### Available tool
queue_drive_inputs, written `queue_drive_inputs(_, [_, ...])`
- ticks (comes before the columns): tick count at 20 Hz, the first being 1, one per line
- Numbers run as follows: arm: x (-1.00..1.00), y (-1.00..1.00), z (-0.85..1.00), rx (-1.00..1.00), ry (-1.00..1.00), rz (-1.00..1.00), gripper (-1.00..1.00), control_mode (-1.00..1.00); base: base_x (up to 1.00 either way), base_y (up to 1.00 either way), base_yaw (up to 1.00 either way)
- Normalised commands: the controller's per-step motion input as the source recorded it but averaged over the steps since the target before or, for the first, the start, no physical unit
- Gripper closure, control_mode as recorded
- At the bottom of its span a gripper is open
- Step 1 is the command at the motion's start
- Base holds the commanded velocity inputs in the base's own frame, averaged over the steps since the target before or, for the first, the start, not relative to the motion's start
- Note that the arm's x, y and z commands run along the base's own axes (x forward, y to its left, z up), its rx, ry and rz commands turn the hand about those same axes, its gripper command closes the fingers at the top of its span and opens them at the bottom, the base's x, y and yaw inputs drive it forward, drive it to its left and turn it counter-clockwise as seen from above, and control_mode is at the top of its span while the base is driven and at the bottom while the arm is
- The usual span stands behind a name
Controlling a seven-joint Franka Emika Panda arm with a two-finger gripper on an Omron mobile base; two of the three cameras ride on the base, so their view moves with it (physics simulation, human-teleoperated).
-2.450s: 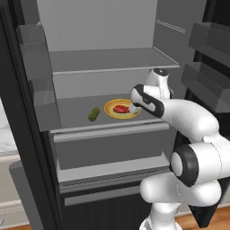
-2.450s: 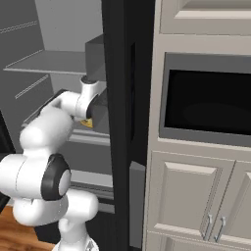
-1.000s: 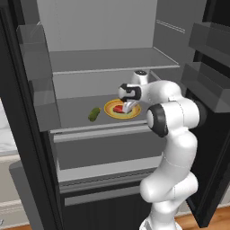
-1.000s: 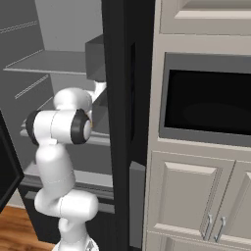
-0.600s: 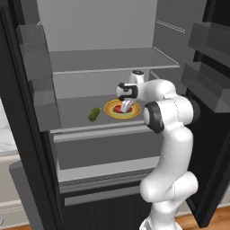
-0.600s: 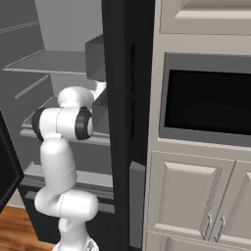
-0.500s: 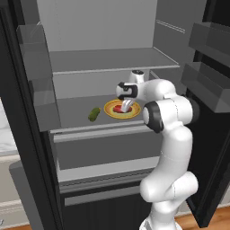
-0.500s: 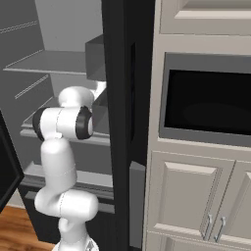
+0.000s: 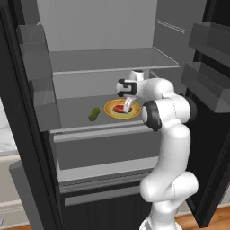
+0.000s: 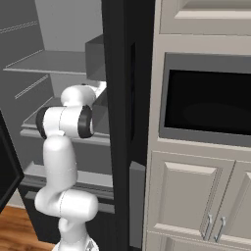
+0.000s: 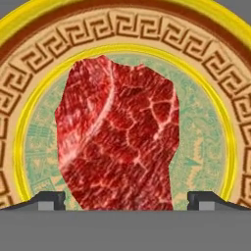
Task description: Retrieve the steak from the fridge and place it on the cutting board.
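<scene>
The fridge (image 9: 27,134) is standing wide open in front of me, its grey shelves bare except for one at mid height. The white arm (image 9: 166,112) is rising from the floor at about five o'clock in the left base view and bending over toward that shelf. On the shelf a round yellow-rimmed plate (image 9: 112,113) is sitting, with a small green vegetable (image 9: 94,114) lying just beside it at nine o'clock.

The job is looking barely begun. The door is already open and the arm is in place, but the steak (image 9: 119,108) is lying on the plate, not yet gripped, and carrying it out to the cutting board is all left to do.

The gripper (image 9: 127,106) is hanging right over the plate with its jaws spread wide and holding nothing. In the hand view the steak (image 11: 117,137) is lying squarely between the two dark fingertips (image 11: 48,201), one at seven o'clock and one at five o'clock, each standing just outside the meat's edges.
</scene>
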Motion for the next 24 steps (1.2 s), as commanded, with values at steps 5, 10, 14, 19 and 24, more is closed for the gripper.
queue_drive_inputs(5, [-0.04, -0.02, -0.24, 0.01, -0.04, 0.21, -1.00, -1.00, 0.00, 0.00, 0.00])
queue_drive_inputs(10, [0.20, -0.02, -0.15, -0.01, -0.19, 0.15, -1.00, -1.00, 0.00, 0.00, 0.00])
queue_drive_inputs(14, [0.13, -0.03, -0.03, 0.00, -0.07, 0.12, -1.00, -1.00, 0.00, 0.00, 0.00])
queue_drive_inputs(19, [0.05, 0.00, -0.20, 0.00, 0.19, 0.03, -1.00, -1.00, 0.00, 0.00, 0.00])
queue_drive_inputs(24, [0.00, 0.03, -0.15, 0.00, 0.16, 0.04, 1.00, -1.00, 0.00, 0.00, 0.00])
